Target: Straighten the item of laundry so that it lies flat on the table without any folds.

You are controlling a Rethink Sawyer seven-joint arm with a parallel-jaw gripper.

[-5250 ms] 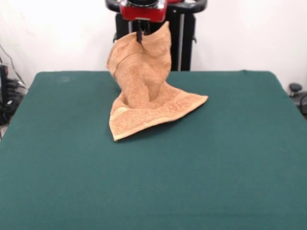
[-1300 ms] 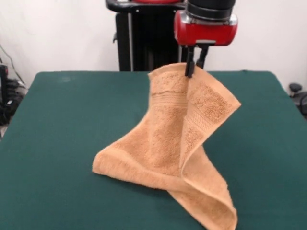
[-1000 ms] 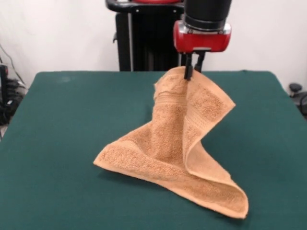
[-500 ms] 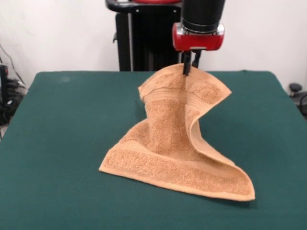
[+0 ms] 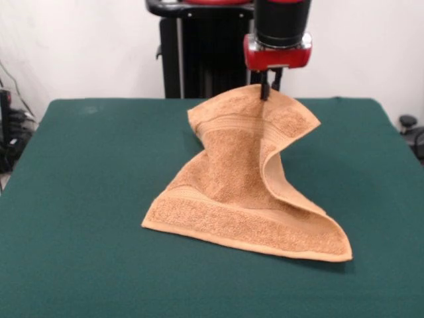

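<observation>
Towel [image 5: 248, 192] top edge pinched in gripper [image 5: 267, 91], lower edge on table [image 5: 79, 199].

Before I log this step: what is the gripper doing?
Gripper: shut on the towel, holding its top edge up off the table.

Front view, bright and even; soft diffuse light, seemingly from above. White wall behind is near blown out, with no hard shadows on it. The dark green felt-covered desk [image 5: 79, 199] reads flat and matte, no glare. A thin soft shadow lies under the lower right edge of the orange-tan terry-cloth towel [image 5: 245, 192]. Towel folds shade gently at centre. Overall slightly soft focus; terry texture grainy. Left frame edge dimmer, cluttered, indistinct.
</observation>
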